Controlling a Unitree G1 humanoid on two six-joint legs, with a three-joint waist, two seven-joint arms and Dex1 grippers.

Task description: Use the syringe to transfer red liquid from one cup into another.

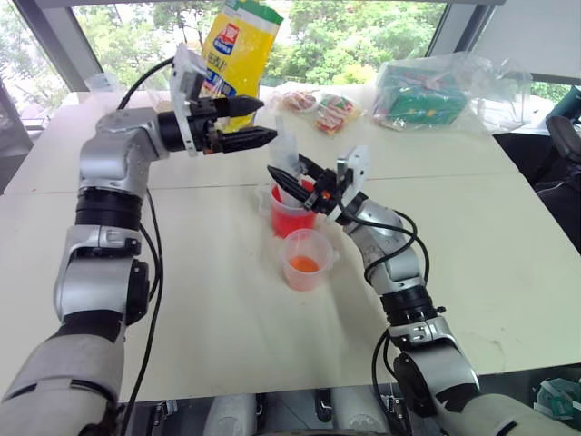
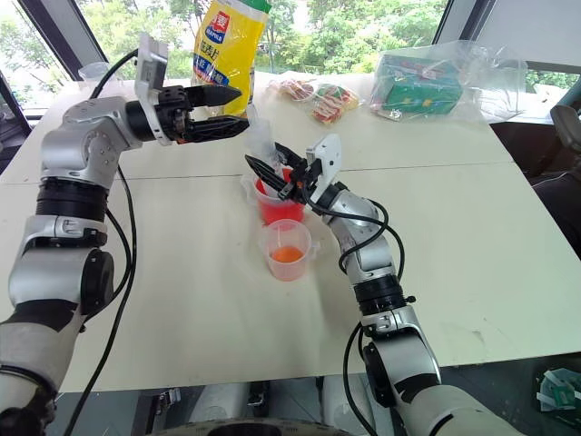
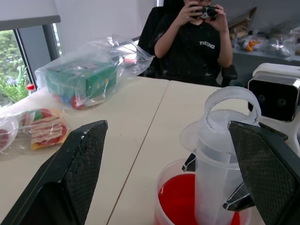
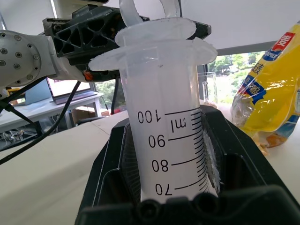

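Syringe (image 1: 289, 163) upright in red cup (image 1: 290, 216), right gripper (image 1: 304, 186) clenched around it; left gripper (image 1: 245, 123) released above.

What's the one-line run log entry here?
right gripper: shut on syringe | syringe: in red cup | left gripper: open above plunger | small cup: little liquid

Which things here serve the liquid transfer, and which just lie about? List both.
Job: large clear plastic syringe, shut right gripper holding it, taller red-filled plastic cup, shorter clear cup, open left gripper.

Lying about: yellow snack bag, bagged green box, candy packets.
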